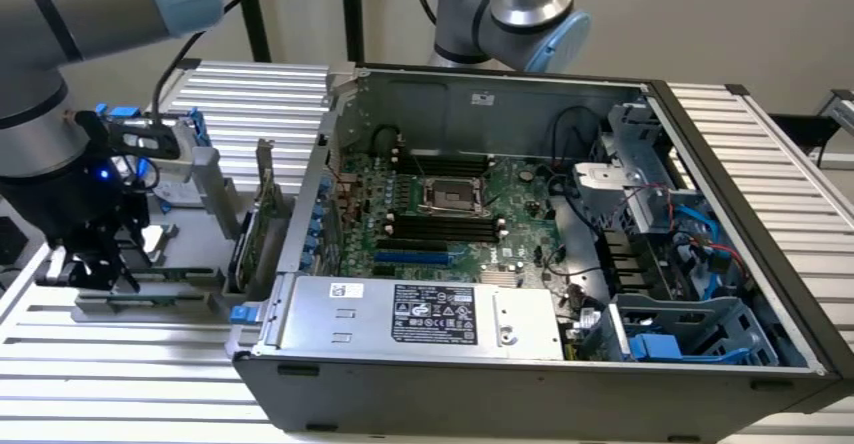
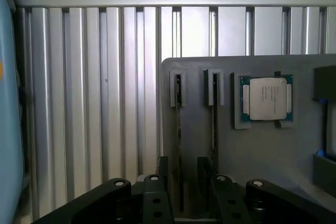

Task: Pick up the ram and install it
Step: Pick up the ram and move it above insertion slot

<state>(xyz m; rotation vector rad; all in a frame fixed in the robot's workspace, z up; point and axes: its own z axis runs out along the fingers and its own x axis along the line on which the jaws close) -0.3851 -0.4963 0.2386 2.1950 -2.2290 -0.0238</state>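
Tool [image 2: 188, 203] open, jaws well apart, gripping nothing, low over the gray holder [image 2: 273, 150] on the tabletop [image 2: 94, 103]. Ram [image 2: 179, 129] stands on edge in a holder slot, probably to leave its top edge free for pinching. A second stick [image 2: 214, 129] sits in the neighbouring slot, with a CPU [image 2: 268, 98] in the pocket beside it.

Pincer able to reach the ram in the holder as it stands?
Probably yes. The pincer hangs open right over the grey holder; the ram stands on edge in its slot, top edge exposed, nothing over it.
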